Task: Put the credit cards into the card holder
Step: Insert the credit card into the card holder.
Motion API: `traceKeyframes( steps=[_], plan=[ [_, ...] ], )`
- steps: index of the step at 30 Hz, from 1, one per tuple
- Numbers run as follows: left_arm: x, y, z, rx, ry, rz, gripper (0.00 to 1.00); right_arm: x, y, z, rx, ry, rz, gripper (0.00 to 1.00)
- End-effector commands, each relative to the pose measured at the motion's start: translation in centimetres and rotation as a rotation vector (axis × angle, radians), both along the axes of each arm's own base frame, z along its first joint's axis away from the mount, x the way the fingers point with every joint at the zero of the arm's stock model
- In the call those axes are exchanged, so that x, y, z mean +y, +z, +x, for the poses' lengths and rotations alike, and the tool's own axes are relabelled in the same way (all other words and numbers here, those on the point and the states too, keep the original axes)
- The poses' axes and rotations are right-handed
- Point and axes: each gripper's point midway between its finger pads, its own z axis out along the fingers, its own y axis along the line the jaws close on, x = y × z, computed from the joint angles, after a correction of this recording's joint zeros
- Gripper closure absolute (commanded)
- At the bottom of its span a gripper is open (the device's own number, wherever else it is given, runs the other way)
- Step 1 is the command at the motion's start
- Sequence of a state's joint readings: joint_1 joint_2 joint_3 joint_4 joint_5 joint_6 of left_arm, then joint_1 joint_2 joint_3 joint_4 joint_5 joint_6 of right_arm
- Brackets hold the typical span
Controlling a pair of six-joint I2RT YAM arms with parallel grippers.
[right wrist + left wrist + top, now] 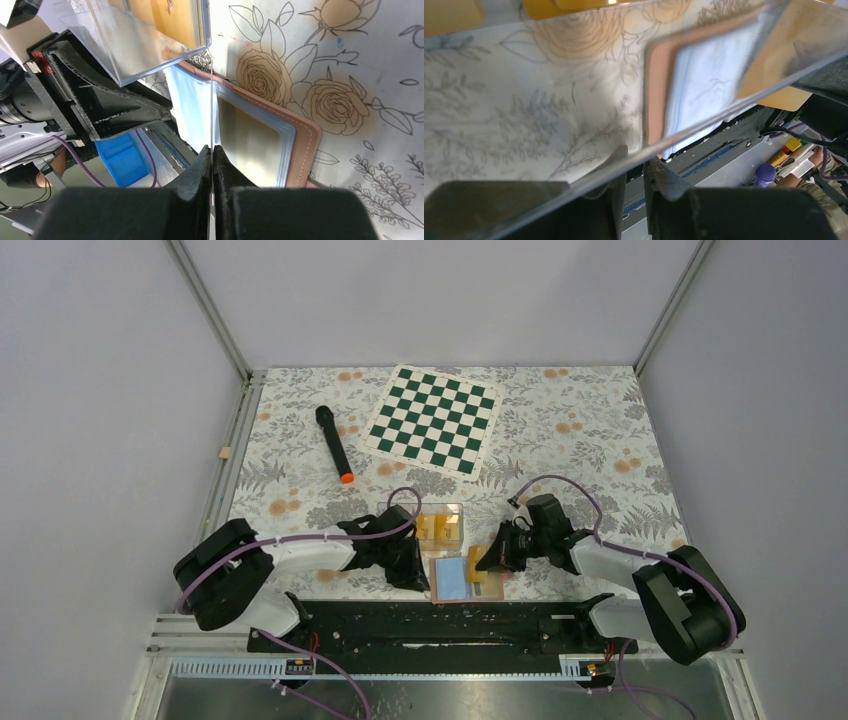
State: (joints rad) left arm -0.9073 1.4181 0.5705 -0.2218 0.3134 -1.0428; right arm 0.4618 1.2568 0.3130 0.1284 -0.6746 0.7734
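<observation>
The right gripper (212,150) clamps a card (473,562) edge-on, long axis running out from its fingertips, over the open card holder (300,145). The left gripper (636,160) is at the card holder's edge, nearly together; grip unclear.

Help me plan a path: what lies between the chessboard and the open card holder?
In the top view, a clear box holding yellow cards stands between the chessboard and the card holder.

The right hand (487,558) holds a credit card (476,559) over the open card holder (452,580), opposite the left hand (415,570).
</observation>
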Motion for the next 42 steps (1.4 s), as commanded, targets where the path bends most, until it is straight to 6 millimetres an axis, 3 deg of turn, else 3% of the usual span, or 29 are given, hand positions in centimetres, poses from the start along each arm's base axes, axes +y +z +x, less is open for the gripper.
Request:
traceKeyframes(
  steps=[1, 11, 25, 30, 33, 42],
  plan=[
    [-1.6, 0.5, 1.0, -0.052, -0.015, -0.022, 0.83, 0.7, 0.7, 0.5, -0.036, 0.018, 0.062, 1.00],
    [-2.0, -0.4, 0.7, -0.046, -0.032, 0.011, 0.96, 0.9, -0.1, -1.1, 0.049, 0.041, 0.096, 1.00],
    [-2.5, -0.8, 0.7, -0.049, -0.042, 0.021, 1.00, 1.4, -0.2, -3.1, 0.087, 0.092, 0.081, 1.00],
    [-2.5, -0.9, 0.5, -0.045, -0.050, 0.024, 1.00, 0.5, 0.1, -2.2, 0.020, 0.070, -0.010, 1.00],
    [-2.3, -1.1, 0.4, -0.042, -0.052, 0.030, 1.00, -0.1, 0.9, -0.3, -0.050, 0.025, -0.052, 1.00],
    [-2.2, -1.3, 0.2, -0.037, -0.057, 0.035, 1.00, -0.8, 1.0, 1.8, -0.057, 0.010, -0.094, 1.00]
  ],
)
